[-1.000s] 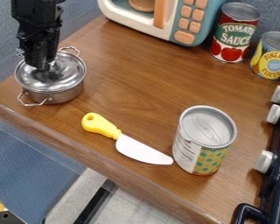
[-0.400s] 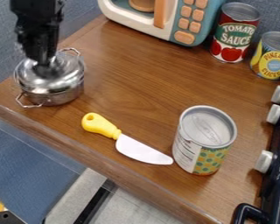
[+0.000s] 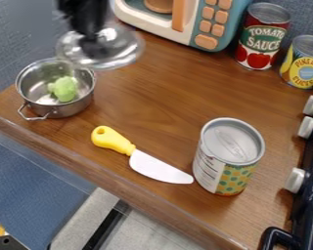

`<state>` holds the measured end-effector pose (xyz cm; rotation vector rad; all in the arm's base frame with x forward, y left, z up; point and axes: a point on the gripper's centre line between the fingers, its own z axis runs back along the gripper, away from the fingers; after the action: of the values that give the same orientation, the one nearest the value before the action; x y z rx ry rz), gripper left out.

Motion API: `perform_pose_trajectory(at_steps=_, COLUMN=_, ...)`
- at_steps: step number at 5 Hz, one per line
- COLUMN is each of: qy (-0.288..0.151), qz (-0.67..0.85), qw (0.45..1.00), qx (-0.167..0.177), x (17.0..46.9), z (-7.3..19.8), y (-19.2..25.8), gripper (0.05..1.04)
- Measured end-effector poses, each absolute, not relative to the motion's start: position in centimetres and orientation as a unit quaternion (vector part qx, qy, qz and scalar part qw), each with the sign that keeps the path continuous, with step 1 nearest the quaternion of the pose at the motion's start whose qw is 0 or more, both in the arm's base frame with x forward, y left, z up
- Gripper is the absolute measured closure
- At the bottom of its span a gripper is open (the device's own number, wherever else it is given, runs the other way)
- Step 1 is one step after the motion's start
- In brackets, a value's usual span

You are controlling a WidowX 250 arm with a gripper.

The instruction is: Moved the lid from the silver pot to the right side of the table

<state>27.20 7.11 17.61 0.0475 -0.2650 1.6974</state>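
At the upper left, my gripper (image 3: 92,41) is shut on the middle of the silver lid (image 3: 120,49), its knob hidden behind the fingers. The lid hangs in the air, up and to the right of the silver pot (image 3: 62,108), apart from it. The pot stands uncovered at the table's left side, and a light green piece (image 3: 64,89) lies inside it. The wooden table (image 3: 156,97) spreads out to the right.
A yellow-handled knife (image 3: 156,168) lies near the front edge, with a large can (image 3: 228,158) beside its tip. A toy microwave (image 3: 191,24) stands at the back, a tomato can (image 3: 260,39) and a pineapple can (image 3: 304,63) at the back right, a stove (image 3: 309,195) along the right edge.
The gripper has lifted the lid off the pot and moved it up and right, uncovering the green piece. The pot has stayed in place.
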Motion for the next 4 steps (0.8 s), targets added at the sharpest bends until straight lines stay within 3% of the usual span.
perform_pose_trajectory(at_steps=1, qy=-0.133, qz=0.719, qw=0.682, qx=0.01, x=29.7, z=19.5, y=2.7, gripper=0.815)
perform_pose_trajectory(at_steps=2, qy=-0.139, qz=0.703, qw=0.697, qx=0.021, x=32.3, z=18.0, y=-0.6, gripper=0.815)
perform_pose_trajectory(at_steps=4, qy=-0.112, qz=0.683, qw=0.721, qx=0.021, x=36.5, z=12.3, y=-6.2, gripper=0.815)
